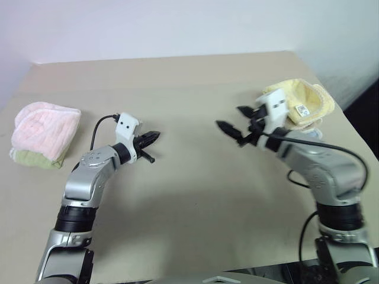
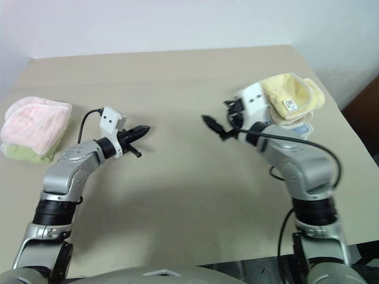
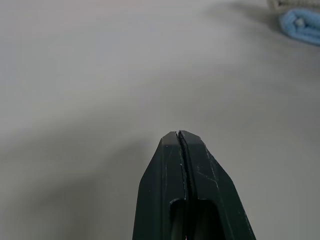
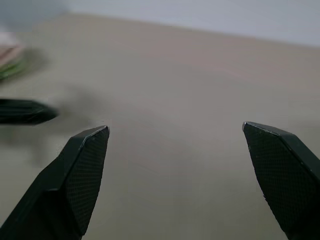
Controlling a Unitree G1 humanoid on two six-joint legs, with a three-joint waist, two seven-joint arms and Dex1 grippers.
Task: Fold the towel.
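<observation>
Soft, even light falls on the table (image 1: 195, 89) from overhead, bright enough without hard glare. Broad, faint shadows of the arms spread across the tabletop toward six o'clock, with blurred edges. The wall at twelve o'clock looks washed out, almost white. The right gripper (image 1: 235, 120) is smeared by motion blur in both head views, while the left gripper (image 1: 151, 142) stays crisp. In the right wrist view the fingers (image 4: 82, 165) are sharp but the table behind is soft and hazy, and the other gripper at nine o'clock is a dark blur. The left wrist view has a blurred background too, with a blue cloth (image 3: 302, 25) out of focus at one o'clock.

Beige table (image 1: 189, 195) (folded towel (image 1: 303, 100), pink towel (image 1: 44, 127)).
</observation>
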